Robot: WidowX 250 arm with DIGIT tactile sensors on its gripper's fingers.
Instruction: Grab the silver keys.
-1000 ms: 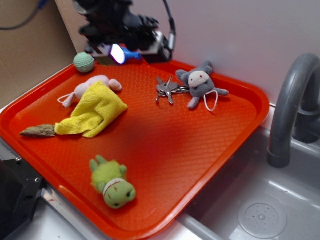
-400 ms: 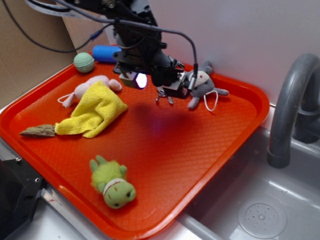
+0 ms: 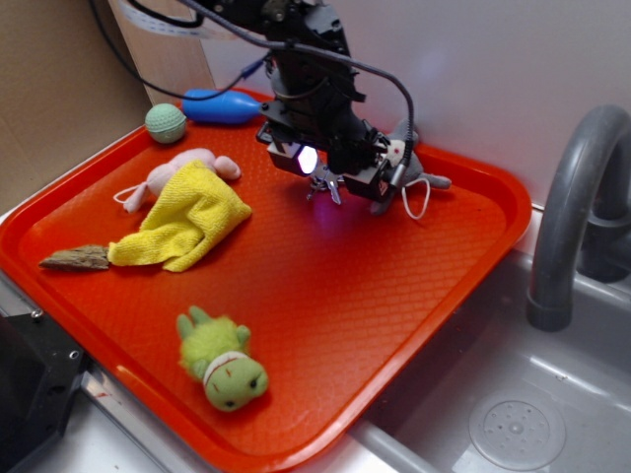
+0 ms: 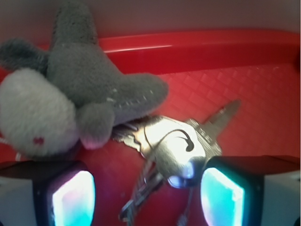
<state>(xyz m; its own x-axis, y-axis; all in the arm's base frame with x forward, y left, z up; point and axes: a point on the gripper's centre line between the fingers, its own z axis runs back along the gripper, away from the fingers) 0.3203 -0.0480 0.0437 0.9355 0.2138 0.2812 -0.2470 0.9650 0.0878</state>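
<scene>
i count three plush toys (image 3: 222,362), one key bunch (image 4: 171,150), one cloth (image 3: 192,217), one ball (image 3: 166,122), one tray (image 3: 325,296).

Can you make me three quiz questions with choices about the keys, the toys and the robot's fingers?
1. Where do the silver keys lie?
A. beside the grey plush mouse
B. under the yellow cloth
C. in the sink

2. What colour is the tray?
A. blue
B. red-orange
C. white

3. How are the gripper fingers?
A. shut on the mouse
B. shut on the keys
C. open, one on each side of the keys

Answers: 1 A, the wrist view shows the keys touching the mouse. 2 B, both views show it. 3 C, the wrist view shows a gap between the fingers, with the keys in it.
</scene>
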